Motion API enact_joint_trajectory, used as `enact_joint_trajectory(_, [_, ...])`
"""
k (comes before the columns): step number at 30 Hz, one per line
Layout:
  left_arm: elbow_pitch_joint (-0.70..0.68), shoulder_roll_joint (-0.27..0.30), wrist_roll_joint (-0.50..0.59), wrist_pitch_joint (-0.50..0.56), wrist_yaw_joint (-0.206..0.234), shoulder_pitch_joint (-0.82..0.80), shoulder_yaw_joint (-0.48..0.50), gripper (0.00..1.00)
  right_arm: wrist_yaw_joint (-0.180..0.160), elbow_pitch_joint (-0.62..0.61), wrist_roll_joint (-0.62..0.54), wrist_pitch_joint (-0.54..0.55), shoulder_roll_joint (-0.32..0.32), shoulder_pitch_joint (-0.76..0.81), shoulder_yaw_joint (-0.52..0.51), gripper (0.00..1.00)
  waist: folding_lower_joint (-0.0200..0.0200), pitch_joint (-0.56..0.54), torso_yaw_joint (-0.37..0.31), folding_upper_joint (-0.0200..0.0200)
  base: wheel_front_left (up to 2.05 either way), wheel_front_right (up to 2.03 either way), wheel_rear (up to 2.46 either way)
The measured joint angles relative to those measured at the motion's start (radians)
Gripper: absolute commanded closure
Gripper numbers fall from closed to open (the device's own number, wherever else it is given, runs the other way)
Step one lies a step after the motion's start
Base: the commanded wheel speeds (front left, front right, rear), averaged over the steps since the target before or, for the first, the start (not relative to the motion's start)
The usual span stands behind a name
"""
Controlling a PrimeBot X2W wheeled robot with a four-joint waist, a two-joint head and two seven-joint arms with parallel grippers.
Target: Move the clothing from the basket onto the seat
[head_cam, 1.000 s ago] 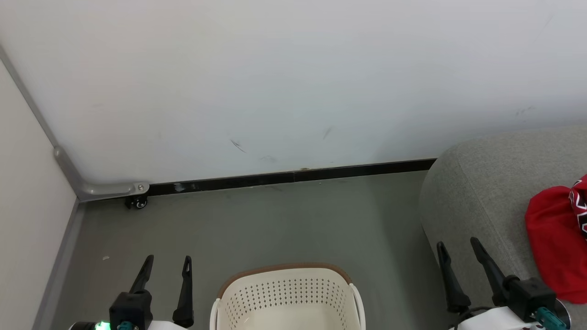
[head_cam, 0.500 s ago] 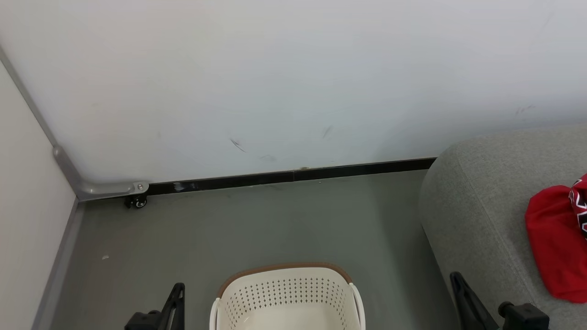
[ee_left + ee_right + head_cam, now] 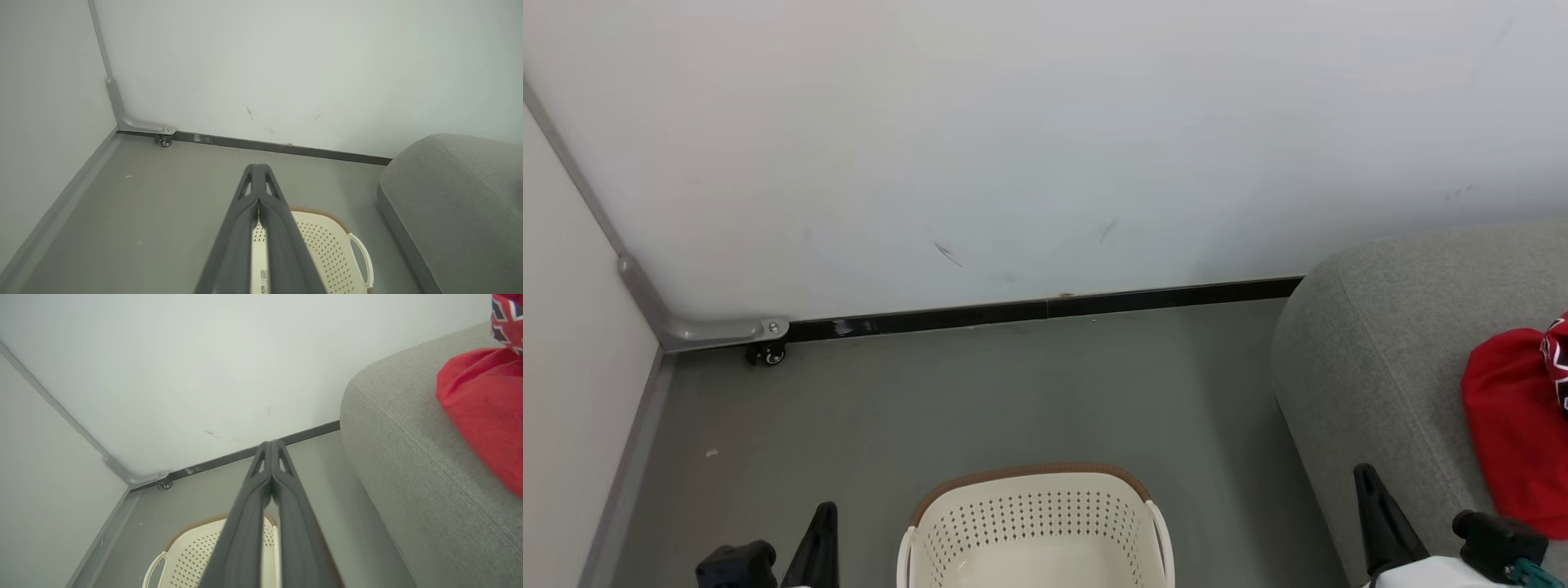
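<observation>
Head view: clothing (image 3: 1511, 433) near the seat (image 3: 1380, 343) edge may slide off; my left gripper (image 3: 257, 167) and right gripper (image 3: 271, 443) are closed, empty.

Both arms sit low along the bottom edge of the head view, the left jaws at lower left, the right jaws at lower right. Each shows one dark finger pointing up: the left finger (image 3: 822, 535) beside its black mount (image 3: 737, 563), the right finger (image 3: 1376, 514) beside a black block (image 3: 1496, 535) above a pale forearm (image 3: 1437, 576). In the wrist views the left fingers (image 3: 237, 228) lie pressed together (tips meeting, nothing between them); the right fingers (image 3: 245, 522) likewise, closed and empty.
</observation>
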Motion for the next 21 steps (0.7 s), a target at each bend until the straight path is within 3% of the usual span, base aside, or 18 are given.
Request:
enact_joint_trajectory(6, [-0.009, -0.011, -0.075, 0.021, -0.027, 0.000, 0.028, 1.00, 0.000, -0.001, 0.086, 0.032, 0.000, -0.003, -0.016, 1.00, 0.0022, 0.007, 0.001, 0.0000, 0.00, 0.00, 0.00])
enact_joint_trajectory(21, [-0.026, -0.040, -0.265, 0.075, -0.089, -0.002, 0.099, 1.00, 0.000, -0.025, 0.307, 0.093, 0.000, -0.027, -0.034, 1.00, 0.0151, 0.014, 0.003, 0.0000, 0.00, 0.00, 0.00])
